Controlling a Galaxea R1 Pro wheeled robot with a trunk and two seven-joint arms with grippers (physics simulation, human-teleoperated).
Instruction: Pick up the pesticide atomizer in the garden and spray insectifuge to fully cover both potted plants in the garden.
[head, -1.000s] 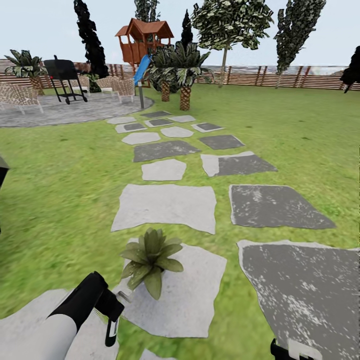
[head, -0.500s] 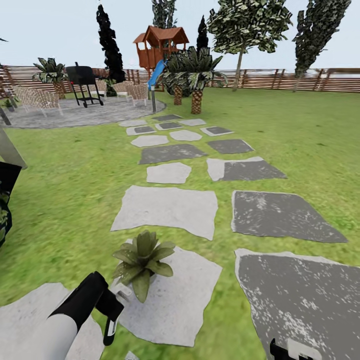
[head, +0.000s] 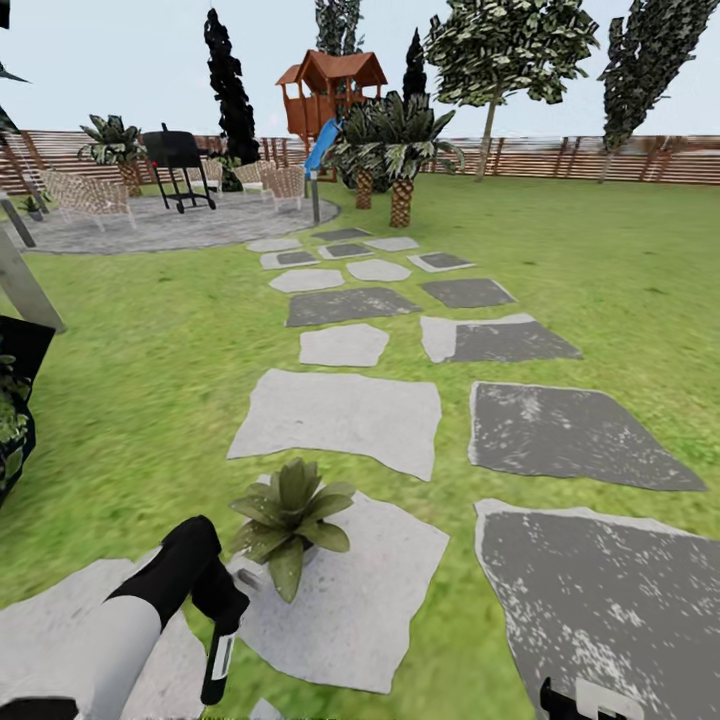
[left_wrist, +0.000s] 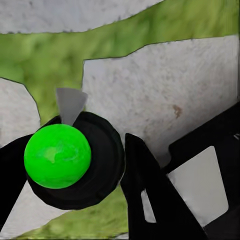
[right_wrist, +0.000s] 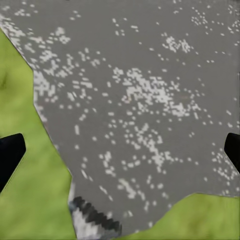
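A garden path of stone slabs crosses the lawn. The left gripper (head: 222, 640) is clenched, it seems, on the pesticide atomizer (left_wrist: 75, 160), its long axis pointing down at the slab. One potted plant (head: 288, 522) sits just beyond those jaws, nearest the left arm. The right gripper (right_wrist: 120, 150) hangs released over a dark slab (head: 610, 590).

I am seeing a light-green potted plant (head: 290, 520) on a pale grey slab (head: 370, 610), a dark grey white-speckled slab (right_wrist: 140, 110), green lawn (head: 140, 380), my black left gripper (left_wrist: 75, 170) showing a bright green ball (left_wrist: 57, 156).
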